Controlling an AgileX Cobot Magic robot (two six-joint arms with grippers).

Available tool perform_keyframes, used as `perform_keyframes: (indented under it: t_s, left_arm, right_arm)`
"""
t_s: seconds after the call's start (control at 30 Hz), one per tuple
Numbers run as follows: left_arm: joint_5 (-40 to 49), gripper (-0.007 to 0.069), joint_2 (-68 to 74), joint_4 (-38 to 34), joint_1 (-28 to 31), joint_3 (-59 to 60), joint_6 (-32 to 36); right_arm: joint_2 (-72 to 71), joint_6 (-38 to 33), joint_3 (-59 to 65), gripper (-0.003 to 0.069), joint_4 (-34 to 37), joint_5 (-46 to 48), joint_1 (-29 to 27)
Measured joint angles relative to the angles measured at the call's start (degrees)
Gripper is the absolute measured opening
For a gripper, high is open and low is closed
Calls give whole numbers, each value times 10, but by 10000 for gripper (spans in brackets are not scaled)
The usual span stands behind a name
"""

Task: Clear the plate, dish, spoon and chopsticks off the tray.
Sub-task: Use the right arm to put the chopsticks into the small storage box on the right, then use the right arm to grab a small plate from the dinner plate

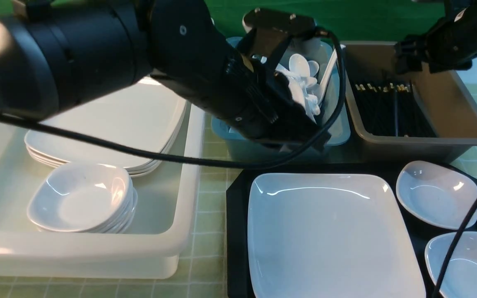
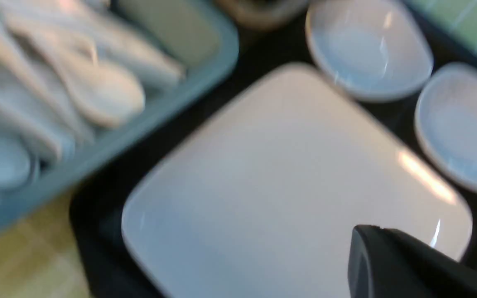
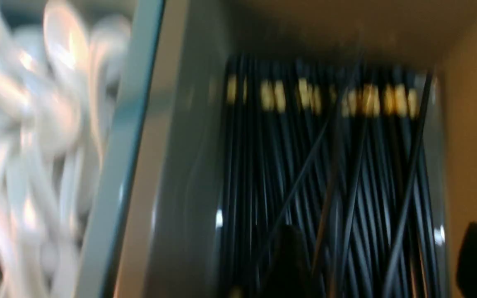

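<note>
The right gripper (image 3: 381,256) is open over the brown tub (image 1: 449,103) at upper right, where chopsticks (image 1: 391,109) are kept. The left gripper (image 2: 364,240) is closed above the plate (image 1: 329,231), which sits on the tray (image 1: 236,231) at lower right

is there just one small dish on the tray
No, a far dish and a near dish both sit on the tray, right of the plate.

There was one black tray (image 1: 236,231), bearing one large plate (image 1: 329,236) and two small dishes (image 1: 437,194) (image 1: 470,265). Three tubs stood nearby: a white tub (image 1: 97,256), a teal tub (image 1: 242,149) and a brown-grey tub (image 1: 429,145). The stacked plates (image 1: 131,120) and stacked dishes (image 1: 81,198) numbered several each. The spoons (image 1: 302,78) and chopsticks (image 1: 387,111) were too many to count.
</note>
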Motion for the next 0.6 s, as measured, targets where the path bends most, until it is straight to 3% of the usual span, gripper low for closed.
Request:
perform_keyframes:
  t_s: [0.07, 0.13, 0.2, 0.47, 0.6]
  left_arm:
    - [78, -20, 16, 38, 0, -37, -27]
    - [156, -20, 40, 66, 0, -89, -40]
    - [207, -20, 74, 80, 0, -151, -44]
    - [210, -8, 192, 127, 0, -250, -73]
    - [213, 59, 238, 159, 0, -253, -86]
  right_arm:
    - [-35, -26, 0, 341, -2, 79, 0]
    - [-84, -49, 7, 141, 2, 141, 0]
    - [-160, -65, 41, 45, 11, 171, 0]
    - [-426, -93, 303, 8, 57, 140, 0]
    - [-544, -103, 438, 7, 73, 71, 0]
